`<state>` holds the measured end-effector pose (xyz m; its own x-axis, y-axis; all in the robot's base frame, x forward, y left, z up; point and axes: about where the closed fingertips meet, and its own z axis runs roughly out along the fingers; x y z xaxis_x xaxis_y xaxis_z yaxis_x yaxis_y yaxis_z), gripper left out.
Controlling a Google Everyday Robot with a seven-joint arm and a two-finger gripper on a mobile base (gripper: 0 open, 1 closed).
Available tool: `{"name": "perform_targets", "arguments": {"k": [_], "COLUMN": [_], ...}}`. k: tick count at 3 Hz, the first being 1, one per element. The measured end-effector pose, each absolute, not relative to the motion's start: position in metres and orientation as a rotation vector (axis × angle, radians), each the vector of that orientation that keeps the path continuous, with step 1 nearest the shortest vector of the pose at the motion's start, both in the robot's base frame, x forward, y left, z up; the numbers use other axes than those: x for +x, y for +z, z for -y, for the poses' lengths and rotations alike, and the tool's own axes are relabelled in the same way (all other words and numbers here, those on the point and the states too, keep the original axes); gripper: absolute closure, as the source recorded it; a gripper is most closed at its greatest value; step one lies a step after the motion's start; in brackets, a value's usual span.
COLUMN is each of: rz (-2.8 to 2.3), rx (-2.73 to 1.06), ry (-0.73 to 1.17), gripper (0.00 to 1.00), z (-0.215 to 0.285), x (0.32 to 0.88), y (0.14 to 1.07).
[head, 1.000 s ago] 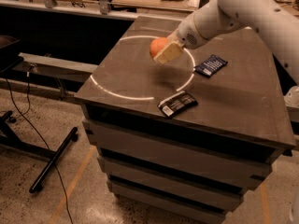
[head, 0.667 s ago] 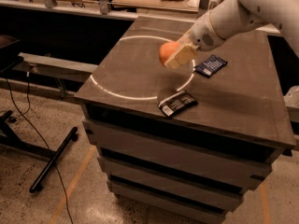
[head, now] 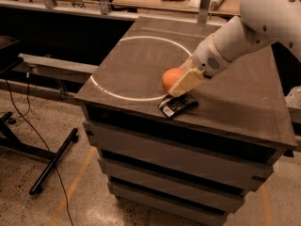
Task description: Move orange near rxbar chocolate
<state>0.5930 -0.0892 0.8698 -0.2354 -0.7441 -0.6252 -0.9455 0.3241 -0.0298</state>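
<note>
1. Releasing the orange (head: 168,77), the gripper (head: 175,82) sits near the front edge of the table (head: 235,105), roughly at the middle of that edge.
2. Claw state: opening to release the fruit. One tan finger (head: 186,81) lies against the right side of the orange; the opposite finger is hidden behind it.
3. The white arm (head: 235,36) enters from the top right corner of the view and slopes down across the right half of the surface to the gripper.
4. The rxbar chocolate (head: 178,105) lies flat at the front edge, turned at an angle to it, directly in front of the orange and just beside it.
5. Whether the orange rests on the table or hangs slightly above it cannot be told from this angle; it appears very low.
6. A white circle line (head: 123,97) is marked on the surface; the orange sits at its front right arc, and the bar lies just outside it.
</note>
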Motion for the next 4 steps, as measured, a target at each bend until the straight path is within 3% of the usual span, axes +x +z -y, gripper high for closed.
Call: {"name": "perform_targets", "arguments": {"k": [3,4], "rz": [-2.073,-2.073], "rx": [-1.589,-1.592], "ry": [0.475,0.478], "gripper": [0.17,0.0], "z": [0.0675,0.066], "x": [0.57,0.5697], "y": [0.8436,0.8425]}}
